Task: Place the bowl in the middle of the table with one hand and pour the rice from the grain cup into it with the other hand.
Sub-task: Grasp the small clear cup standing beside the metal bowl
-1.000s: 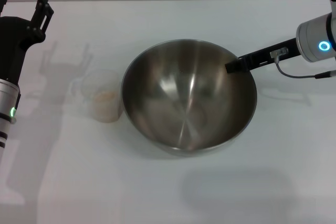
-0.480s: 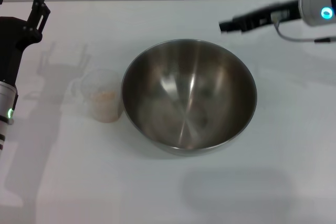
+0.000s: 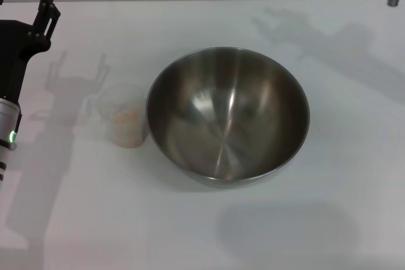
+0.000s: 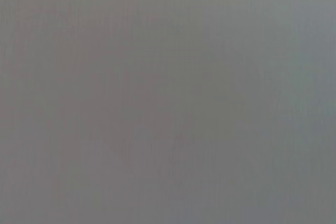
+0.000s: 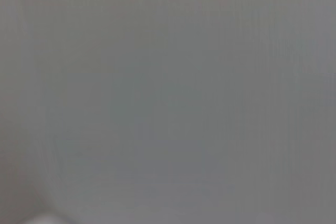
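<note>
Right tool has let go of the bowl (image 3: 228,115) and pulled up out of the far right corner; only a bit of its arm shows, jaw state can't tell. Bowl sits mid table (image 3: 202,232), so placing looks done. Pour is next. Grain cup (image 3: 124,116) with rice (image 3: 128,116) touches the bowl's left side. Left tool (image 3: 26,1) hovers far left, jaws apart, empty, well apart from the cup.

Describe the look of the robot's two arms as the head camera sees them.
The left arm is a silver-white cylinder with black rings and a small green light, ending in a black left gripper with squared fingertips. Of the right arm only a corner shows: a silver-grey piece, a blue glow and a thin dark cable; its gripper is out of view.
</note>
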{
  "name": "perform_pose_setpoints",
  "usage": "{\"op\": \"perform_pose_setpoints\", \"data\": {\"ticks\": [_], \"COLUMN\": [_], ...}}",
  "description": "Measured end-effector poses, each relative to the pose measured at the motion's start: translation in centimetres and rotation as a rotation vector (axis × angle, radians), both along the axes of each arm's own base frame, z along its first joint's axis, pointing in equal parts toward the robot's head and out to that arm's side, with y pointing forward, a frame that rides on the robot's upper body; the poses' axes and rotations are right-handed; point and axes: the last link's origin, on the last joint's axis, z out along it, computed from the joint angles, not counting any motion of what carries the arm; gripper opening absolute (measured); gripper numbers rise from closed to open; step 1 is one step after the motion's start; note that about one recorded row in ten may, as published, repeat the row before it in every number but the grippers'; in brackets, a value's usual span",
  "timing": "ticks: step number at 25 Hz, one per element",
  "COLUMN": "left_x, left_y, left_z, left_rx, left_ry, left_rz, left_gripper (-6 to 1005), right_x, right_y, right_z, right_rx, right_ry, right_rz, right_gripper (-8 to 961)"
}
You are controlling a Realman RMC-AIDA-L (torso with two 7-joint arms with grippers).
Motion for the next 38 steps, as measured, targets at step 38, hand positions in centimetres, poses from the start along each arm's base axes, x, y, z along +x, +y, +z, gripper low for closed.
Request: {"op": "perform_pose_setpoints", "data": {"ticks": [38], "left_x": [-2.4], "left_y": [-6.0], "left_z": [-1.1], "left_rx": [-0.036], "left_ry": [0.026], "left_rz": [0.005], "left_gripper": [811], "right_x": [18.1], "right_y": [-10.0], "right_z": [1.8], "right_rx": [1.019], "right_ry": [0.024], "right_rz": [-0.175], "right_gripper": [389]}}
